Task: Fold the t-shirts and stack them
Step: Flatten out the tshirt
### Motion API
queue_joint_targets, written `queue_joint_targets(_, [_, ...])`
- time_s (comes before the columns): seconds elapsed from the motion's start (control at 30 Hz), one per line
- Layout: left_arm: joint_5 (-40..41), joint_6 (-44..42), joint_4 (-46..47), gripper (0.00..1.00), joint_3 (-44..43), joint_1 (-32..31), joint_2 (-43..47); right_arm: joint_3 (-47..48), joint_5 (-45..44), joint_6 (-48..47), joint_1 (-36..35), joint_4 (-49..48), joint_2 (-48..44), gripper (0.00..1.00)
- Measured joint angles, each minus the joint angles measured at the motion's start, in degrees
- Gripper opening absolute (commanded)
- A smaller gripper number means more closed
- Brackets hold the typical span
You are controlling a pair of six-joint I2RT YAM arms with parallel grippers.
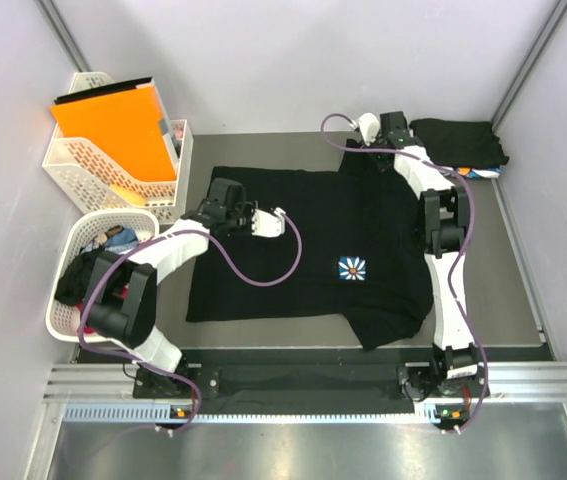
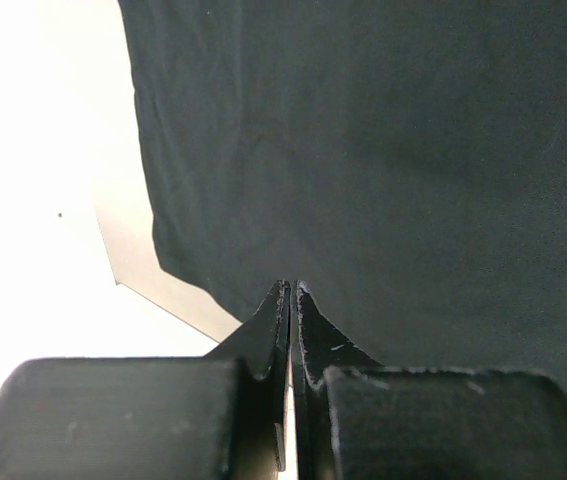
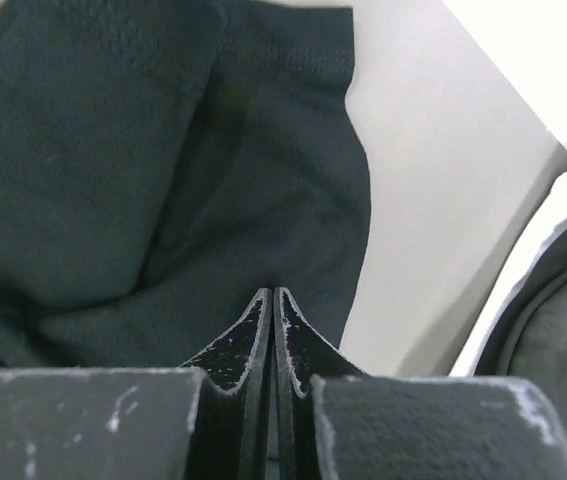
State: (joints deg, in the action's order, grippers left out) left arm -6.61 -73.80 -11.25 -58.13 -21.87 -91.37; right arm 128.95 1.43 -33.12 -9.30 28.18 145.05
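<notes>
The right arm [image 1: 441, 250] lies across the spread black t-shirt [image 1: 283, 270] and covers part of its right side. The far right sleeve is partly under the right hand [image 1: 368, 128], which is closed. The left hand [image 1: 279, 220] is over the shirt's far left part with its fingers pressed together; I cannot tell whether cloth is pinched between them. The shirt lies flat in the middle of the table [image 1: 508, 290]. It has a small white-and-blue flower print [image 1: 352, 268] on the chest, and its near right sleeve is spread out toward the near edge. A folded dark stack [image 1: 458, 140] sits at the far right corner. The crumpled clothes [image 1: 98, 270] in the white basket [image 1: 63, 320] at the left edge are too tangled to tell apart.
</notes>
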Motion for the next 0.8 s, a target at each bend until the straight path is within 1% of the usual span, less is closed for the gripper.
queue_joint_targets(0.27, [0.02, -0.09, 0.02, 0.0, -0.04, -0.26, 0.0, -3.72, -1.51, -1.62, -1.42, -4.39, 0.04, 0.0])
queue_joint_targets(0.4, [0.02, -0.04, 0.04, 0.0, -0.04, -0.31, 0.0, -3.69, -1.62, -2.56, -3.3, -6.6, 0.04, 0.0])
queue_joint_targets(0.63, [0.04, 0.2, 0.02, 0.0, -0.04, -0.31, 0.0, -2.99, -2.89, -4.87, -7.32, -7.56, 0.55, 0.0])
queue_joint_targets(0.8, [0.42, 0.22, 0.0, 0.0, -0.04, -0.31, 0.0, -2.38, -4.09, -5.79, -8.39, -7.8, 1.86, 0.0])
